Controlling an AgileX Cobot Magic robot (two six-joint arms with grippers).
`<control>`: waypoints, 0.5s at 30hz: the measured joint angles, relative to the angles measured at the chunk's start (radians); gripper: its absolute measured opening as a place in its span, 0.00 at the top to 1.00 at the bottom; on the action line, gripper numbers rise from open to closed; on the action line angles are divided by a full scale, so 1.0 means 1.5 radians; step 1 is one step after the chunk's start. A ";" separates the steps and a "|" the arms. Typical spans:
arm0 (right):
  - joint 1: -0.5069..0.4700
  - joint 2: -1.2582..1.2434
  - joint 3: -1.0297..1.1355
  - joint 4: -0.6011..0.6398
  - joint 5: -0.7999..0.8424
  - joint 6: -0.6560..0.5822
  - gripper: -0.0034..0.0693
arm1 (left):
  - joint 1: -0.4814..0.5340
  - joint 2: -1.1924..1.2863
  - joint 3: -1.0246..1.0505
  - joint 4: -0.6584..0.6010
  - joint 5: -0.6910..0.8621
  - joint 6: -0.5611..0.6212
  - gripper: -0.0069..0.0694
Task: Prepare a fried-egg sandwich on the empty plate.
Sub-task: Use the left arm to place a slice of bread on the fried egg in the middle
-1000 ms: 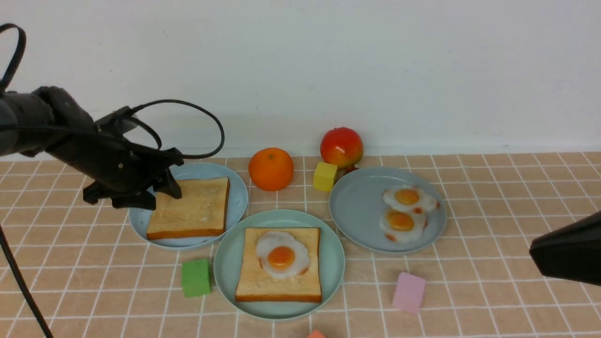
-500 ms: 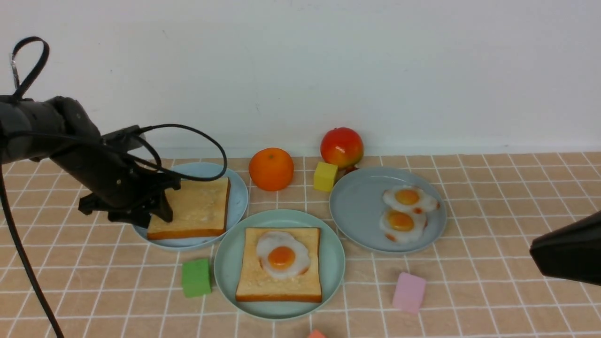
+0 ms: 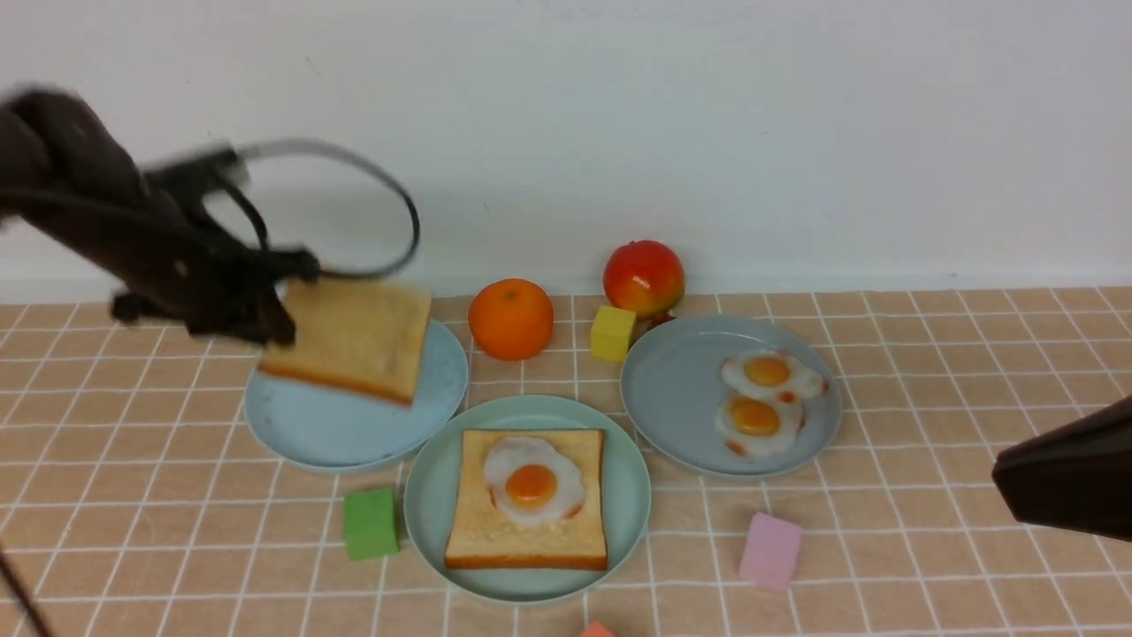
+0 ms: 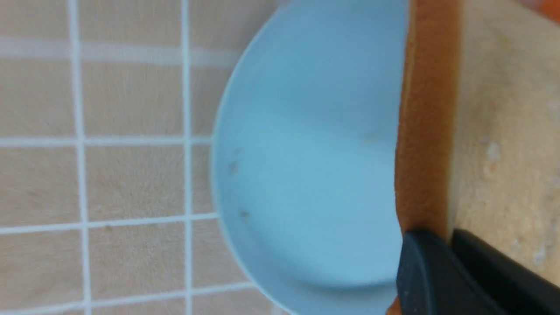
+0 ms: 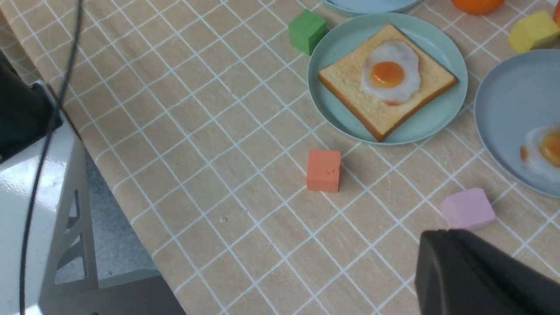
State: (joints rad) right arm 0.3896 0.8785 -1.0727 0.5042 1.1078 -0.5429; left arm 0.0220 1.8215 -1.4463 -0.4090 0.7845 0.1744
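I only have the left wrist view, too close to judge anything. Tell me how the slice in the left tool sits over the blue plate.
Observer: The held toast slice hangs tilted in the left tool, above the sky-blue plate, not resting on it.
Operator: Report the green plate.
Observer: The mint-green plate carries the bottom toast slice with the fried egg on top, uncovered.
Operator: Now the right tool.
Observer: The right tool is shut and empty, off to the right of all three plates.
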 joint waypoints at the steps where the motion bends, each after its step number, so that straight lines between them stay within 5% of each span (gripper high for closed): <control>1: 0.000 0.000 0.000 0.001 0.000 0.000 0.96 | 0.000 -0.020 0.000 -0.008 0.009 0.000 0.90; 7: 0.000 0.000 0.000 0.001 -0.021 0.000 0.96 | -0.071 -0.123 0.112 -0.164 0.029 0.037 0.90; 15: 0.000 0.000 0.000 0.003 -0.022 0.000 0.95 | -0.184 -0.090 0.267 -0.264 -0.110 0.065 0.90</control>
State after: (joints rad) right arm 0.3896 0.8785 -1.0727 0.5093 1.0755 -0.5429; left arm -0.2542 1.6866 -1.0457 -0.8057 0.6192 0.2722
